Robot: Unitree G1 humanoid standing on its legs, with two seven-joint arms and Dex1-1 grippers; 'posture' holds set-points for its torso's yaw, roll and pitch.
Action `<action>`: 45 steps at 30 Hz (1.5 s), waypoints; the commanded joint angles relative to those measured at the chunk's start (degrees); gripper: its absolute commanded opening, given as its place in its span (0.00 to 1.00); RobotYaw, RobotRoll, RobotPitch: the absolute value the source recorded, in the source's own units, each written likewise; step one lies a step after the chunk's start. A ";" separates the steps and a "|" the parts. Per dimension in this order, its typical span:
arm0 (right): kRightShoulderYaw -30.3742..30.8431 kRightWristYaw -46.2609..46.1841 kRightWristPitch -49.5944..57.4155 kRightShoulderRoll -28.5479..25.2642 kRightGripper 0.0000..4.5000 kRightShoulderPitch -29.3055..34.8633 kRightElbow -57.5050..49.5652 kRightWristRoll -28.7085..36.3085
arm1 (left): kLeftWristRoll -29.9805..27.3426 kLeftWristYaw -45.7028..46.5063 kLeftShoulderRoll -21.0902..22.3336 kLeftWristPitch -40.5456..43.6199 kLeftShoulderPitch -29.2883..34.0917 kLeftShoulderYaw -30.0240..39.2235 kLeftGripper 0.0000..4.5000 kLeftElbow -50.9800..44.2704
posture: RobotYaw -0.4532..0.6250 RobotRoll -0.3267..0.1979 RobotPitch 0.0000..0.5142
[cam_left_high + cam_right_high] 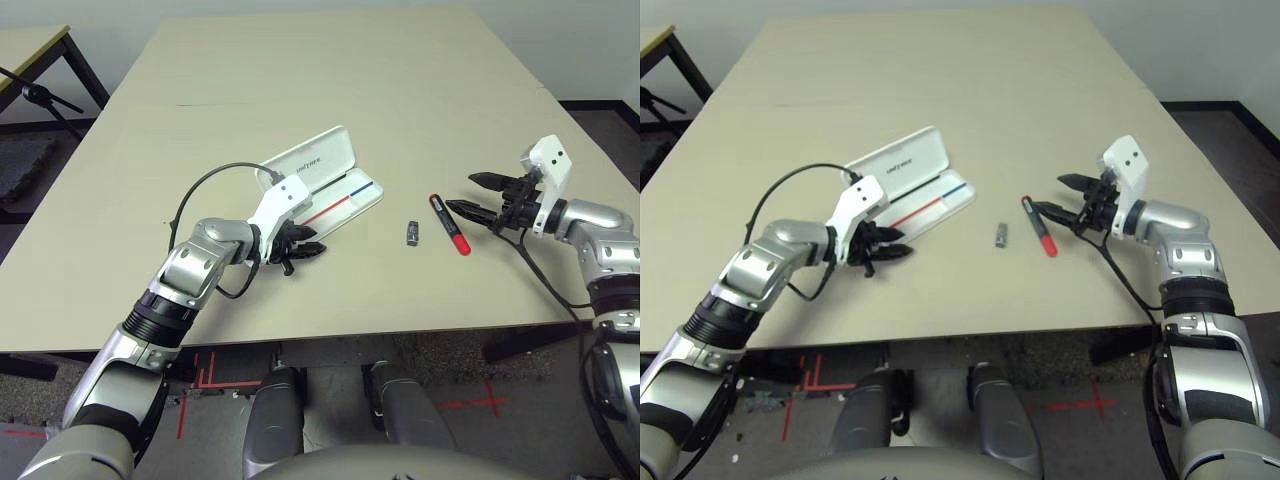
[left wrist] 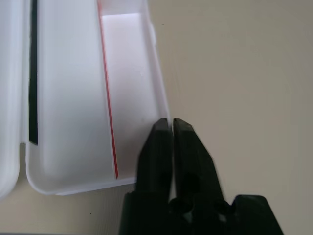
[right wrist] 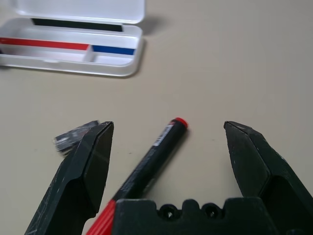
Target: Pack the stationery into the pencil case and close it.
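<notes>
Black left fingers (image 2: 172,142) closing on the pencil case's rim | right fingers (image 3: 90,156) spread wide

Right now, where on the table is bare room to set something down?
The far half beyond the open pencil case is bare. The strip between case and grey clip is narrow. It is crowded around the red marker, beside the open right gripper.
</notes>
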 commanded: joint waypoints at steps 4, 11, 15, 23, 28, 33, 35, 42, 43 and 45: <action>0.71 1.93 4.33 -0.92 1.00 1.50 -4.95 1.13 | 1.32 -1.88 1.16 -1.26 -0.63 -1.04 0.01 -0.15 | 0.31 0.62 0.21; 1.21 2.65 4.83 -0.47 1.00 1.45 -5.24 1.02 | 3.79 -8.75 7.27 -11.44 -0.54 -1.81 0.01 -1.56 | 0.33 0.62 0.22; 1.88 3.09 4.53 0.04 1.00 1.07 -4.75 0.64 | 2.12 -15.33 9.84 -23.99 0.28 0.83 0.01 0.22 | 0.33 0.62 0.23; 3.59 2.97 5.12 2.05 1.00 1.28 -6.12 0.91 | 1.47 -20.04 10.88 -31.18 2.35 3.33 0.01 2.63 | 0.34 0.62 0.24; 4.45 3.98 5.67 2.34 1.00 1.81 -6.80 0.94 | 1.82 -21.26 11.79 -31.27 4.55 3.36 0.01 1.77 | 0.35 0.62 0.24; 5.13 5.17 7.03 2.00 1.00 2.19 -8.08 1.39 | 2.17 -21.26 12.19 -30.40 6.23 3.04 0.01 0.88 | 0.35 0.62 0.25; 5.01 5.65 8.16 1.99 1.00 2.25 -8.54 2.07 | 2.44 -21.03 12.06 -30.71 6.74 2.93 0.01 1.18 | 0.35 0.62 0.25; 5.69 7.80 10.98 1.01 1.00 2.93 -10.55 2.91 | 3.24 -21.04 12.22 -30.55 7.07 2.89 0.01 1.60 | 0.35 0.62 0.26; 5.87 8.07 11.34 0.88 1.00 3.10 -10.95 2.95 | 3.40 -21.13 12.33 -30.49 7.09 2.79 0.01 1.67 | 0.35 0.62 0.26; 6.28 8.48 11.87 0.62 1.00 3.53 -11.78 2.91 | 3.57 -21.31 12.58 -30.40 7.35 2.69 0.01 1.58 | 0.35 0.62 0.26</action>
